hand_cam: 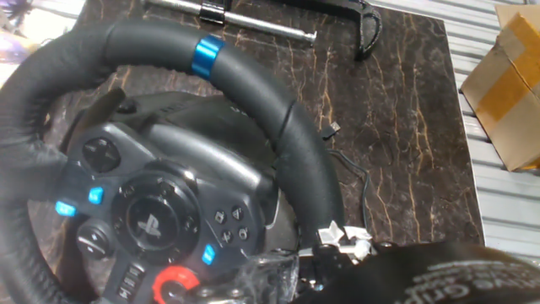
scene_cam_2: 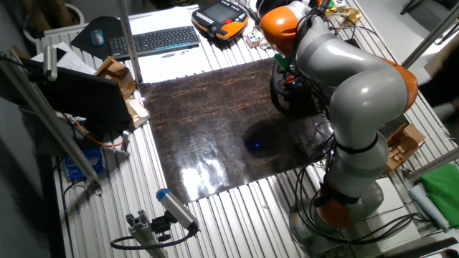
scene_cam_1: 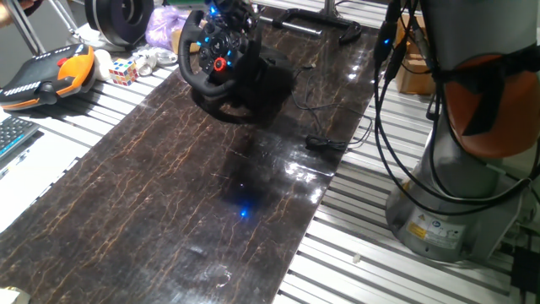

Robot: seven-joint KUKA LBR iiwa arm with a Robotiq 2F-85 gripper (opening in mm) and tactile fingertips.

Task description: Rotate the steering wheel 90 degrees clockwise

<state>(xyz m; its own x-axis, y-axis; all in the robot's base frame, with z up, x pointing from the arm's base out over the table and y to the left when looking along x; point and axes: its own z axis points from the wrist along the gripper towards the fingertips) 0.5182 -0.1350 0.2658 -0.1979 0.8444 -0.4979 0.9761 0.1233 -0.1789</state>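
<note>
orange pendant far left, Rubik's cube beside it, steering wheel at far end of dark marbled mat, gripper at its top rim, jaw state unclear, arm base right

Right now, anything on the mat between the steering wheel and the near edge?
No object: in one fixed view the dark mat in front of the steering wheel shows only glare and a blue light reflection.
</note>
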